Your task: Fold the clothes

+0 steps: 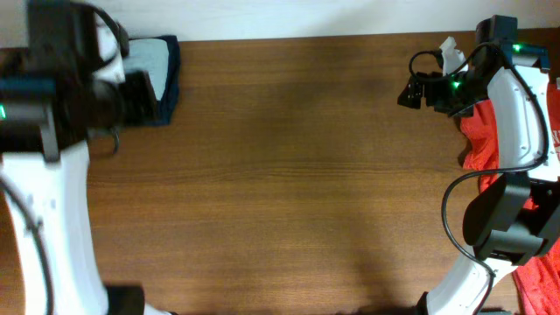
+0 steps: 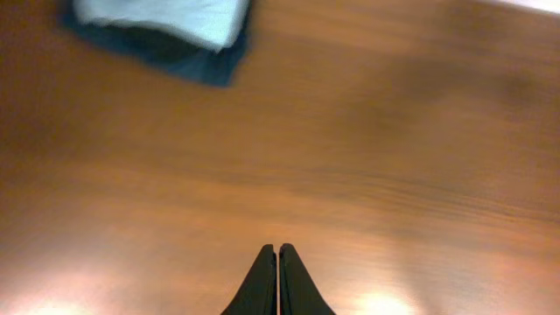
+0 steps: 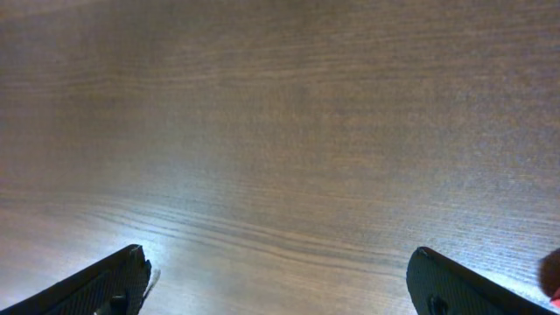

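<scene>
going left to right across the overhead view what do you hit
folded pale teal garment lying on a dark blue garment → bare wooden table → right gripper → red garment at the right edge

Folded stack (image 1: 150,59) far-left on table (image 1: 289,175); loose shirt (image 1: 479,140) right.

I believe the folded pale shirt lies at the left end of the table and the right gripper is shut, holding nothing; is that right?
Not quite. The right gripper is open, its jaws wide apart over the bare table, as the right wrist view shows. It does hold nothing, and the folded pale shirt does lie at the table's left end.
</scene>
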